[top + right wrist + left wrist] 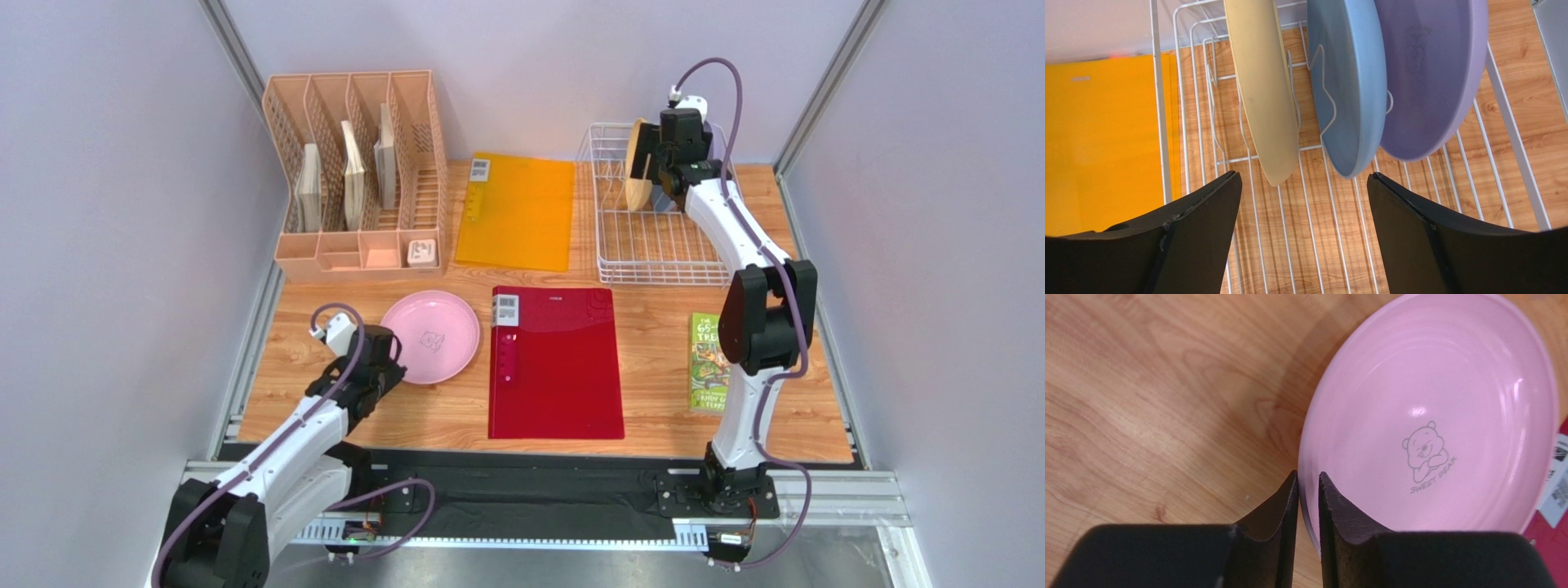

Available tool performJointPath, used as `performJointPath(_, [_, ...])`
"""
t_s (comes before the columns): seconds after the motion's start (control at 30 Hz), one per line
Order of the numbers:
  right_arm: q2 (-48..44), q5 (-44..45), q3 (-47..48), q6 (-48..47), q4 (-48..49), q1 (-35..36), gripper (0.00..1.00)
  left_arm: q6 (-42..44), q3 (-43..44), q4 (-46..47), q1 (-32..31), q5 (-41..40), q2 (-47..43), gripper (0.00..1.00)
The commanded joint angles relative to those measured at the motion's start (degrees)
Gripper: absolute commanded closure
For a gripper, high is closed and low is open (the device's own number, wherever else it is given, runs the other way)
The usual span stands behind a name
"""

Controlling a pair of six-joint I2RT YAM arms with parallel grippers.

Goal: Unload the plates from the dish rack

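Note:
The pink plate (429, 337) lies flat on the table at front left; it also shows in the left wrist view (1425, 416). My left gripper (388, 358) (1308, 475) is shut on its near-left rim, one finger outside, one inside. The white wire dish rack (650, 251) (1156, 92) stands at the back right. The yellow plate (1263, 92) (637, 165), light blue plate (1349, 79) and lavender plate (1432, 73) stand upright in it. My right gripper (660, 165) (1303, 179) is open and empty just above the rack, in front of these plates.
A peach slotted organizer (356, 172) stands at the back left. An orange folder (515, 211) (1100, 141) lies left of the rack. A red folder (555, 361) lies right of the pink plate. A green booklet (708, 361) lies by the right arm.

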Motion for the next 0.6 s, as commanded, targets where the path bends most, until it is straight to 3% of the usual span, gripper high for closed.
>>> performJointPath(0.0, [2.43, -0.36, 7.15, -2.08, 0.26, 0.28, 0.2, 0.26, -0.91, 2.29, -0.03, 1.92, -2.34, 0.67])
performJointPath(0.13, [7.0, 0.34, 14.08, -2.79, -3.67, 0.37, 0.21, 0.52, -0.74, 1.15, -0.03, 1.39, -4.01, 0.51])
performJointPath(0.3, [12.63, 3.05, 19.91, -5.24, -5.46, 0.9, 0.33, 2.63, 0.49, 0.18, -0.03, 2.09, -8.75, 0.48])
performJointPath(0.37, [13.77, 4.46, 21.49, -6.13, -4.93, 1.16, 0.47, 4.73, 0.93, 0.1, -0.03, 1.92, -11.29, 0.48])
performJointPath(0.47, [15.36, 6.66, 22.99, -7.71, -5.63, 1.69, 0.59, 7.11, 2.07, 0.45, -0.03, 2.27, -14.19, 0.47])
performJointPath(0.53, [15.62, 7.63, 22.99, -8.76, -4.93, 1.86, 0.62, 10.01, 2.69, 2.2, -0.03, 2.8, -15.34, 0.45])
performJointPath(0.57, [15.79, 7.81, 23.17, -9.03, -5.01, 2.13, 0.72, 10.71, 2.95, 2.64, -0.03, 2.8, -15.35, 0.4])
